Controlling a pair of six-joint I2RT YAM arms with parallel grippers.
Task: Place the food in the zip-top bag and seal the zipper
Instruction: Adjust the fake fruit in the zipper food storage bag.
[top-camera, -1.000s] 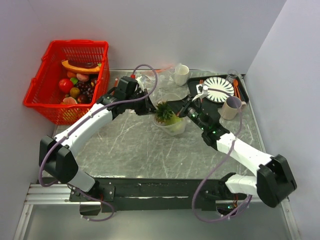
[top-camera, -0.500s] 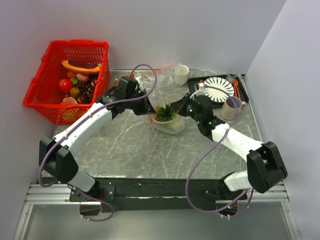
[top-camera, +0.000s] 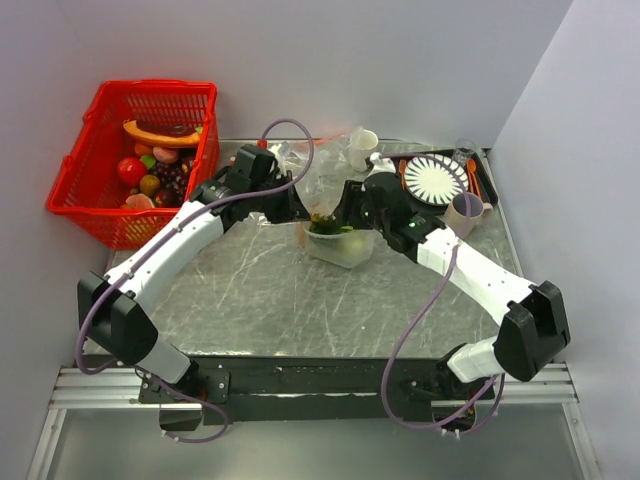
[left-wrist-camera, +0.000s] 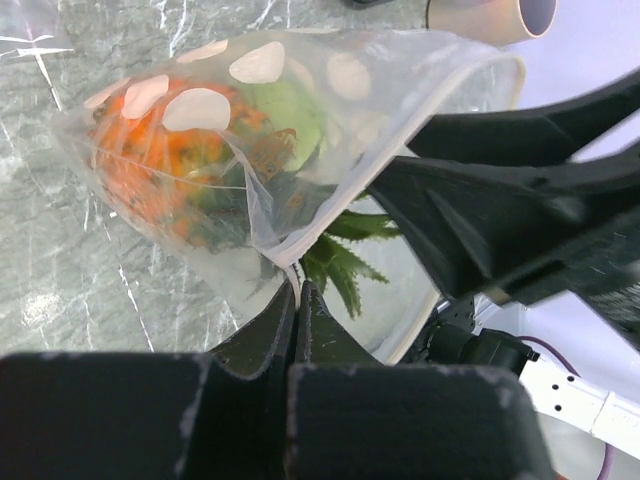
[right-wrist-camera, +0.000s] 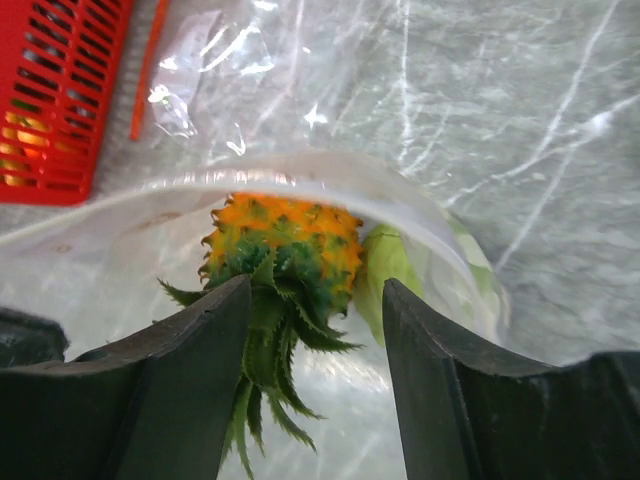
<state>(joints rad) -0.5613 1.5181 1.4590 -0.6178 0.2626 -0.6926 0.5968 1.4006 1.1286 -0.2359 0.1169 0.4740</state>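
Note:
The zip-top bag (top-camera: 345, 250) rests on the table's middle with its mouth held up and open. My left gripper (top-camera: 297, 213) is shut on the bag's rim (left-wrist-camera: 285, 255), its fingers (left-wrist-camera: 296, 290) pinched on the plastic. My right gripper (top-camera: 337, 214) hangs open over the mouth, touching nothing. Between and below its fingertips (right-wrist-camera: 315, 300) an orange piece with a dark-green spiky tuft (right-wrist-camera: 285, 250) lies inside the bag. A light-green fruit (right-wrist-camera: 385, 265) lies beside it. The zipper (right-wrist-camera: 330, 170) along the mouth edge is unsealed.
A red basket (top-camera: 100, 130) of toy foods stands at the back left. A second clear bag with an orange strip (right-wrist-camera: 150, 70) lies behind the pouch. A white cup (top-camera: 363, 148), a striped plate (top-camera: 437, 178) on a black tray and a beige mug (top-camera: 463, 213) stand at the back right.
My right gripper moved left over the bag's mouth, opened and is closing on the spiky-tufted piece, which lies in the bag. The left gripper kept its hold on the rim.

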